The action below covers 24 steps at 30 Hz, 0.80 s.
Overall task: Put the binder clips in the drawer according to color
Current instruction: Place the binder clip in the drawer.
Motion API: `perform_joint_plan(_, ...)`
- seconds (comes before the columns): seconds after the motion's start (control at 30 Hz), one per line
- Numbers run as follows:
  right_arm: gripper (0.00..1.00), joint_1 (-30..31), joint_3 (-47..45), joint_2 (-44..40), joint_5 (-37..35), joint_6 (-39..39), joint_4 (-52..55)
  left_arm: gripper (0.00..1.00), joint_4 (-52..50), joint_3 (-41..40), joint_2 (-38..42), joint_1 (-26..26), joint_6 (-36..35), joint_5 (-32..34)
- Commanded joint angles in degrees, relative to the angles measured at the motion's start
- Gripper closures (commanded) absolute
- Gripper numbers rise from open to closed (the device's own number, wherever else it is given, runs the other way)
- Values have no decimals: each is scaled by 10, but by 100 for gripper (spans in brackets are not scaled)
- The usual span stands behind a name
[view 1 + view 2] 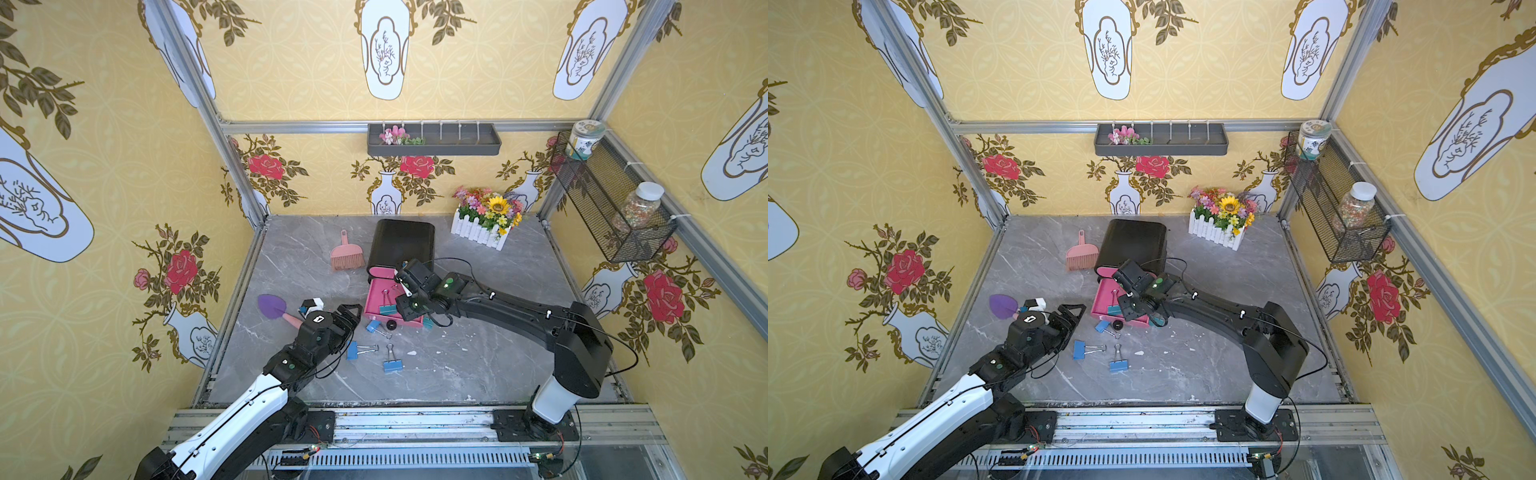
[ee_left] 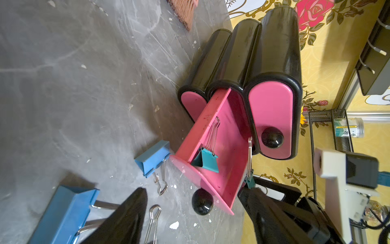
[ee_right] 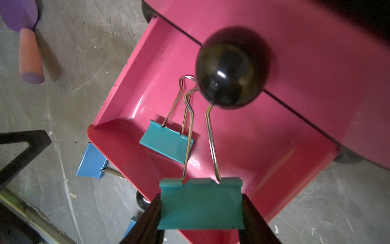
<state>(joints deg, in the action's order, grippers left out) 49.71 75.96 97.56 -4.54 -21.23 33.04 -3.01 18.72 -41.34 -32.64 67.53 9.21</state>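
A black cabinet [image 1: 401, 243] has one pink drawer [image 1: 371, 298] pulled out, with a teal binder clip [image 3: 166, 143] lying inside. My right gripper [image 3: 201, 197] is shut on a second teal clip [image 3: 201, 209], held by its body above the drawer's front edge, wire handles pointing into the drawer. Three blue clips lie on the table in front of the drawer: [image 1: 375, 327], [image 1: 353, 350], [image 1: 391, 365]. My left gripper [image 1: 353, 316] is open and empty. It hovers left of the drawer front, over the blue clips; in its wrist view the drawer's black knob [image 2: 202, 201] shows between its fingers.
A pink hand brush [image 1: 347, 254] lies left of the cabinet. A purple scoop [image 1: 272, 306] and a small black-and-white object [image 1: 312, 306] sit near the left arm. A flower box [image 1: 484, 224] stands at the back right. A wire basket [image 1: 611, 203] hangs on the right wall.
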Motion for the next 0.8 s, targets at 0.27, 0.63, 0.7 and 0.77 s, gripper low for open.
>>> perform_joint_plan(0.27,38,-1,3,-3,-11,-8,-21,19,6,-3,-2,0,-2,-3)
perform_joint_plan(0.63,29,-16,-25,-53,-24,-24,-33,19,7,3,-9,0,-3,-2)
perform_joint_plan(0.7,31,-37,-52,-76,-20,-39,-40,19,8,4,-11,0,-5,-3)
perform_joint_plan(0.77,33,-61,-85,-97,-11,-54,-49,19,8,5,-12,0,-5,-3)
